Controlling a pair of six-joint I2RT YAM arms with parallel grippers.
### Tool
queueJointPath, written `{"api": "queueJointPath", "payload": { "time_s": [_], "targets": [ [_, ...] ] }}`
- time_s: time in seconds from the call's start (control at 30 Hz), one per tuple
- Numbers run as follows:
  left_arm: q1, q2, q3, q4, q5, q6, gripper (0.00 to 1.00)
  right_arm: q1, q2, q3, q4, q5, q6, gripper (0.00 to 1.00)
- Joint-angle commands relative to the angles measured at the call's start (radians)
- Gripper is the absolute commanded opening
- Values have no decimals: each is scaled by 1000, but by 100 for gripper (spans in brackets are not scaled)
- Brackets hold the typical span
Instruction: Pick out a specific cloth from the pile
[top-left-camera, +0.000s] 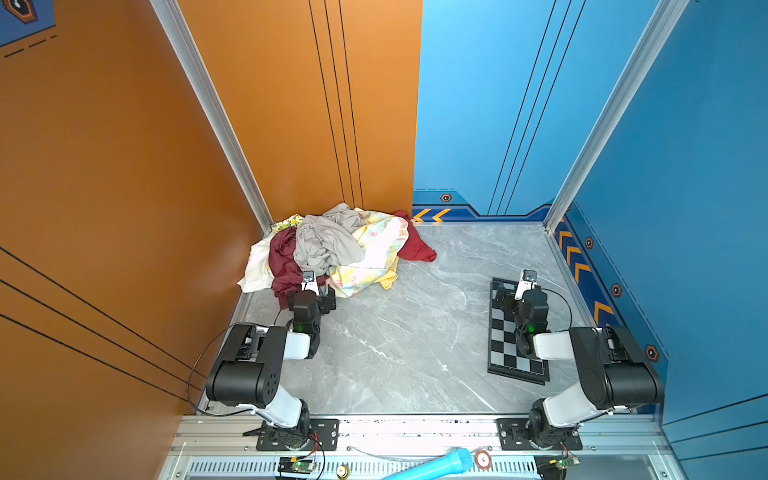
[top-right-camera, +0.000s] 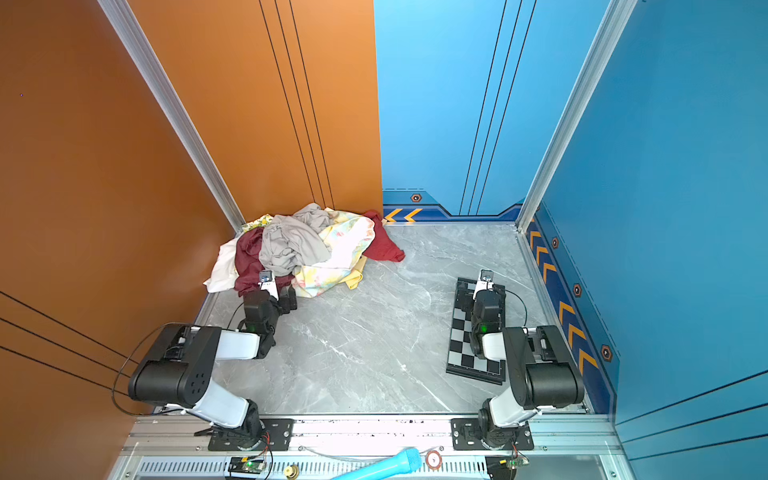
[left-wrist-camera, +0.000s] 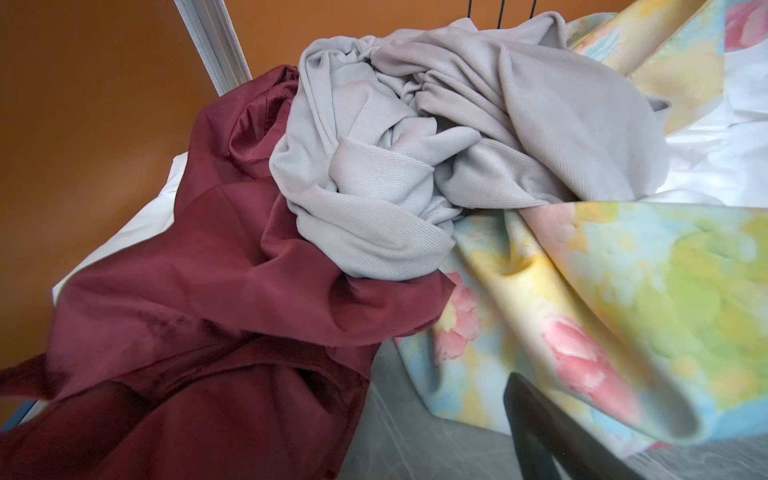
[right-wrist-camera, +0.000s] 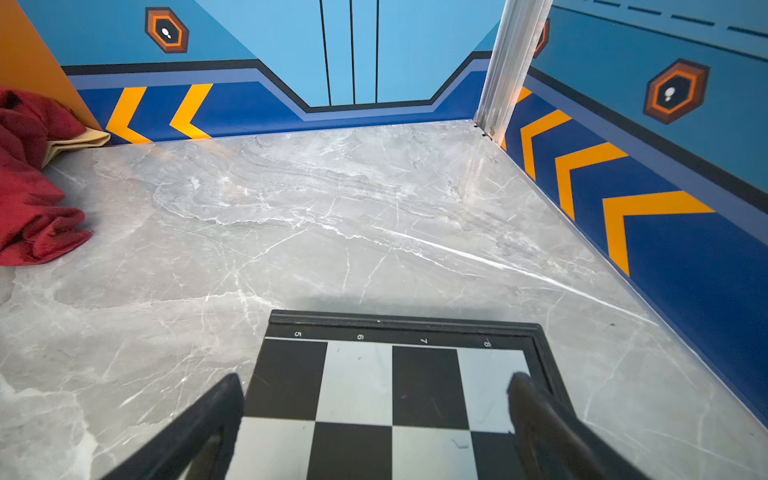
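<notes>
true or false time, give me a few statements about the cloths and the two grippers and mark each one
1. In a top view, the bright red cloth lies at the right edge of the pile. True.
2. The right gripper holds the bright red cloth. False: it hangs open over the chessboard, holding nothing.
3. The grey cloth lies over the maroon cloth. True.
4. The left gripper is shut on the maroon cloth. False: it is open at the pile's near edge.

The grey marble tabletop (top-left-camera: 395, 340) bears the pile (top-left-camera: 328, 245), the cloth (top-left-camera: 417, 247) touching it, and a chessboard (top-left-camera: 503, 332) well apart.
</notes>
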Motion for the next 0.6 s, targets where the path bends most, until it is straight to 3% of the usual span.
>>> {"api": "queueJointPath", "payload": {
  "time_s": [0.0,0.57],
  "targets": [
    [-1,-2,-2,7,21,17,98,2,-2,4,-10,-6,6,100],
    [19,3,12,-13,64,10,98,1,-2,3,-9,-6,6,100]
  ]
}}
